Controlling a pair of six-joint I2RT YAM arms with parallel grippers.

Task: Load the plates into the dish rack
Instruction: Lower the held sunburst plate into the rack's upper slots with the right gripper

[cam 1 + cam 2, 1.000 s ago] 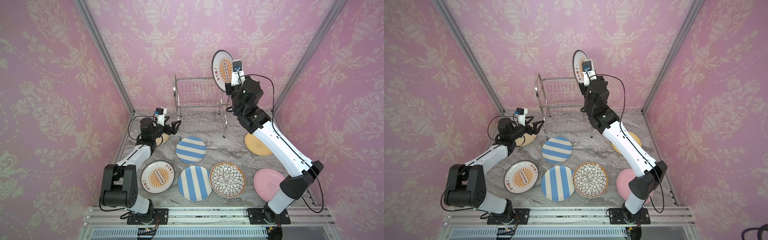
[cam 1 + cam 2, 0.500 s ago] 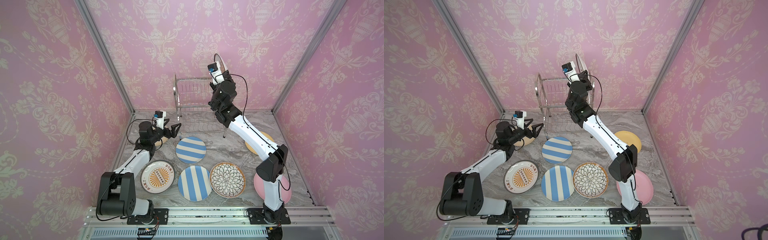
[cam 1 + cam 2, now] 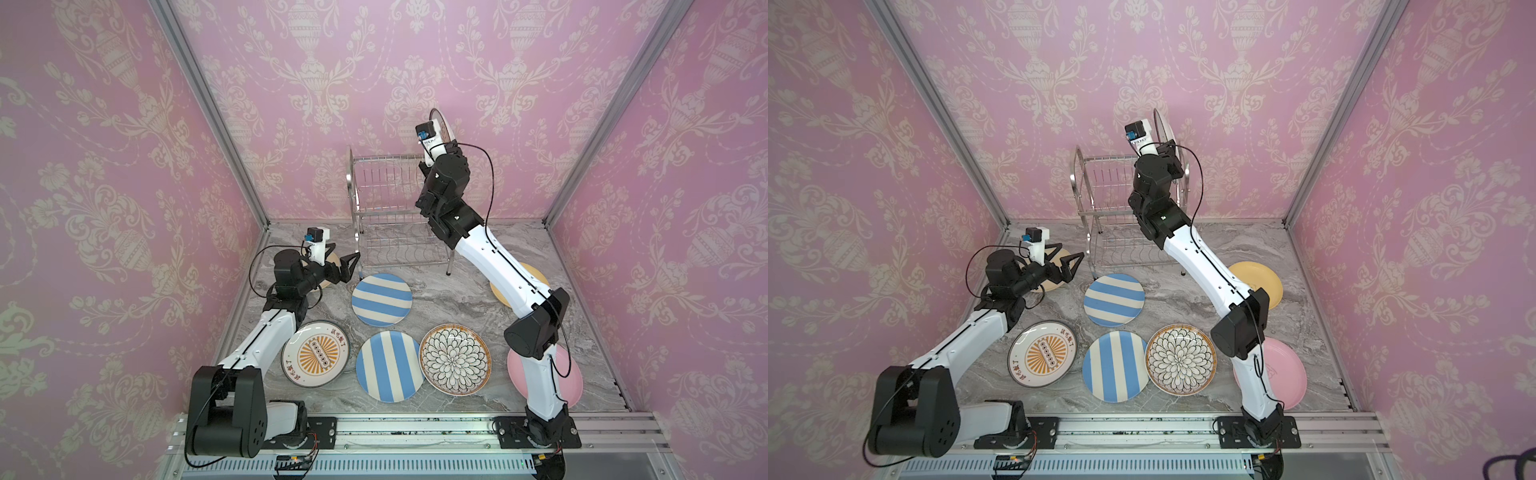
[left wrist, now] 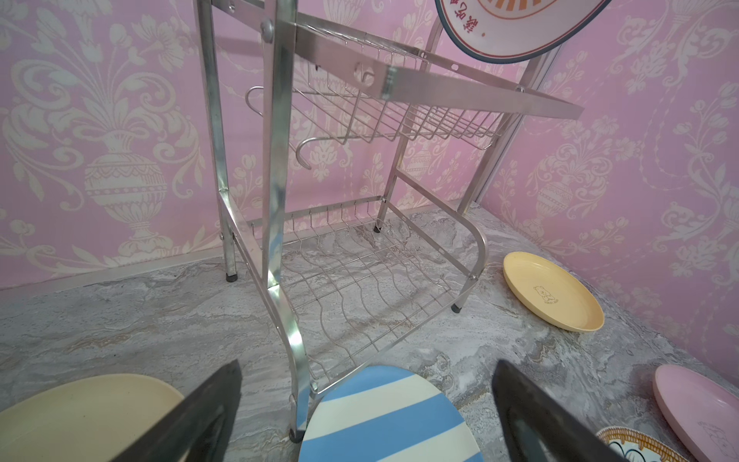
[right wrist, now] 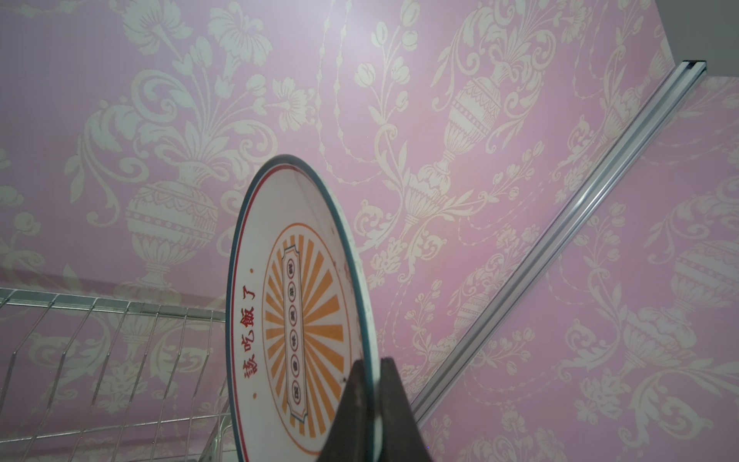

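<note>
Step in hand: first plate going to the rack. The right hand [image 5: 370, 370] is clenched on the rim of a sunburst plate [image 5: 296, 312], held on edge above the right end of the dish rack [image 3: 388, 195]. Both tiers are empty. The left hand [image 4: 368, 366] is released, low by the rack's front leg, near the cream plate [image 4: 80, 408].

Next move, as I judge it: shift the plate inward, line its rim up with a top-tier slot, then lower.

Clearances: the looped side frame sits just under the plate and the back wall is close behind. There is open room above the wires.
</note>
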